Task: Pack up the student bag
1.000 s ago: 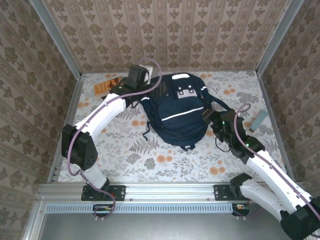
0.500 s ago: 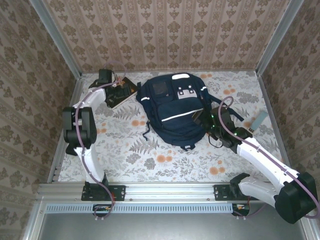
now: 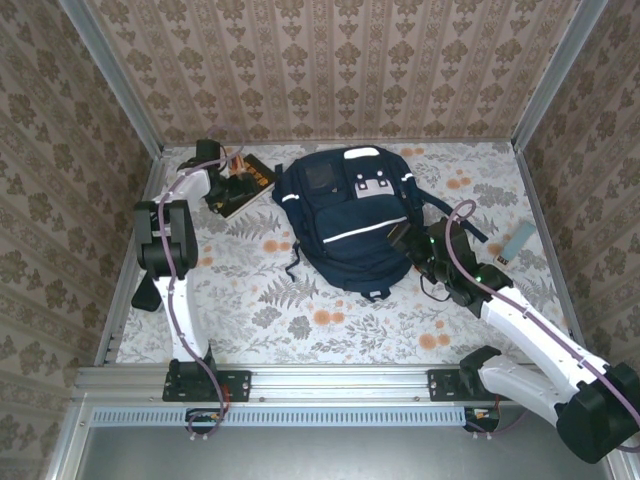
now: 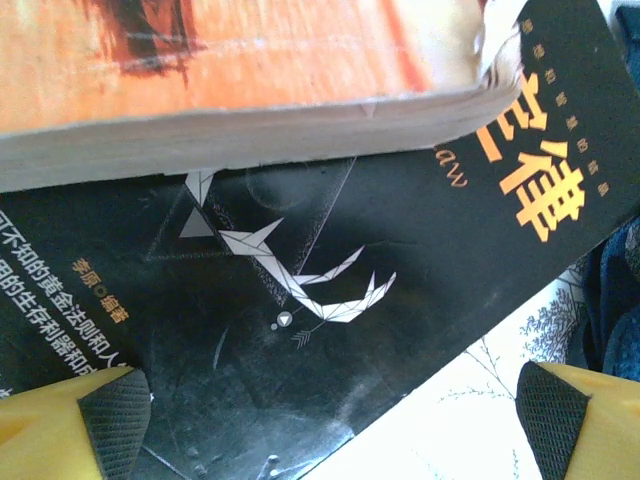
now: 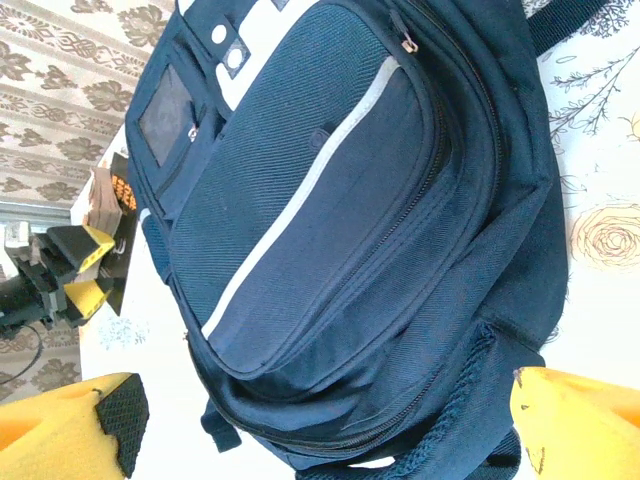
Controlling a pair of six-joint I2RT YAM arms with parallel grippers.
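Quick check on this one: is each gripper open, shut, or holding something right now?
Left gripper: open, over the black book, holding nothing.
Right gripper: open, facing the student bag, holding nothing.

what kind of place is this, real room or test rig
Probably a staged robot test cell: wallpapered panels in bare metal framing enclose a floral-print table, and two white robot arms are bolted to a rail at its near edge.

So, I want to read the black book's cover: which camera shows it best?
Left wrist: the black book is close up, orange title legible. The top view shows it small, left of the backpack; the right wrist view catches an edge.
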